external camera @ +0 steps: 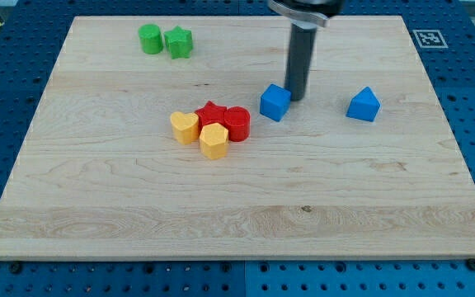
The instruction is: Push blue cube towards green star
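Observation:
The blue cube (275, 102) sits a little right of the board's middle, in its upper half. My tip (296, 98) stands right beside the cube's right side, touching or nearly touching it. The green star (179, 42) lies near the view's top left, far up and left of the cube, with a green cylinder (149, 39) touching its left side.
A second blue block with a peaked top (364, 105) lies to the right of my tip. A cluster left of the cube holds a red star (212, 114), a red cylinder (237, 124), a yellow heart (185, 127) and a yellow hexagon (213, 141).

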You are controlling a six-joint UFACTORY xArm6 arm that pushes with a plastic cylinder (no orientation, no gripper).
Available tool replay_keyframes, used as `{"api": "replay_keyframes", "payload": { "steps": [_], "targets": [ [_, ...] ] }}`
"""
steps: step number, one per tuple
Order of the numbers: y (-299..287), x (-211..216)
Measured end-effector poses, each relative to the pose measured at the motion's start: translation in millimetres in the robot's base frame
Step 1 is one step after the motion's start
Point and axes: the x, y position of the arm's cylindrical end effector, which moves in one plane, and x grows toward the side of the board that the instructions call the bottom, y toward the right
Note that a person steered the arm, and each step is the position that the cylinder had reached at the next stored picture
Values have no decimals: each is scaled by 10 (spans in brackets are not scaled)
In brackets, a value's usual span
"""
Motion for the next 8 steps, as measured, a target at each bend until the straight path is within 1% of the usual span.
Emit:
{"api": "replay_keyframes", "payload": {
  "steps": [1,2,4,5,6,7,8],
  "targets": [
    [45,469],
    [-122,406],
    [-549,-701],
    [-643,-765],
    [-450,-618],
    [-260,-376],
    [-265,-216]
  ]
}}
